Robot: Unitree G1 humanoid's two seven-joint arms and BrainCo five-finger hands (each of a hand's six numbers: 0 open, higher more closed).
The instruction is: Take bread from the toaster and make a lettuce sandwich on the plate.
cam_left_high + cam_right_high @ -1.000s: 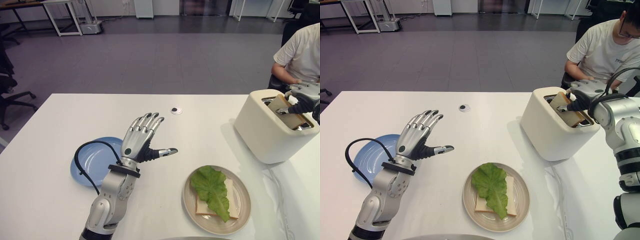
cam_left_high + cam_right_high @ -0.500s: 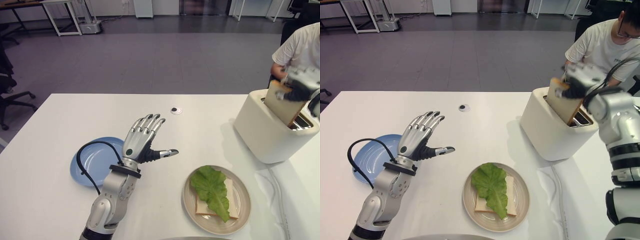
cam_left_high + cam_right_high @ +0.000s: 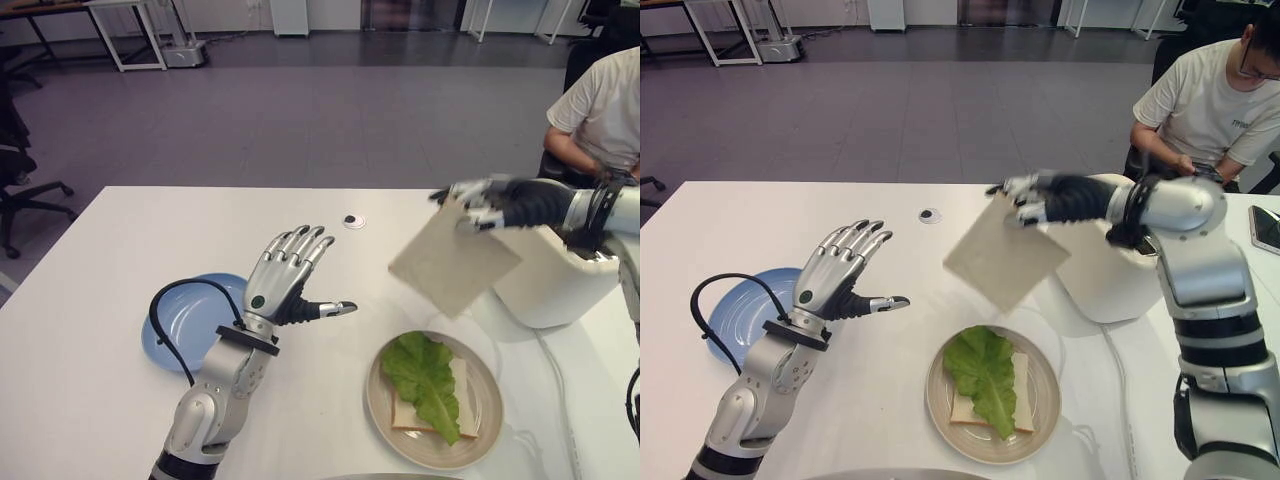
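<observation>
My right hand [image 3: 1045,199] pinches the top edge of a slice of bread [image 3: 1004,259] that hangs tilted in the air, above and a little beyond the beige plate [image 3: 1045,405]. On that plate lies another bread slice [image 3: 1020,398] with a green lettuce leaf [image 3: 983,373] on top. The white toaster [image 3: 1110,290] stands at the right, partly hidden behind the held slice and my right arm. My left hand [image 3: 837,273] is open, fingers spread, raised over the table left of the plate, holding nothing.
A blue plate [image 3: 178,318] lies at the left under a black cable loop [image 3: 160,305] from my left arm. A small round black-and-white grommet [image 3: 351,220] sits at the table's far middle. A white cord [image 3: 1118,390] runs along the table's right side.
My right hand has pulled the bread slice out of the toaster and carried it left, over toward the beige plate. My left hand has stayed put.
</observation>
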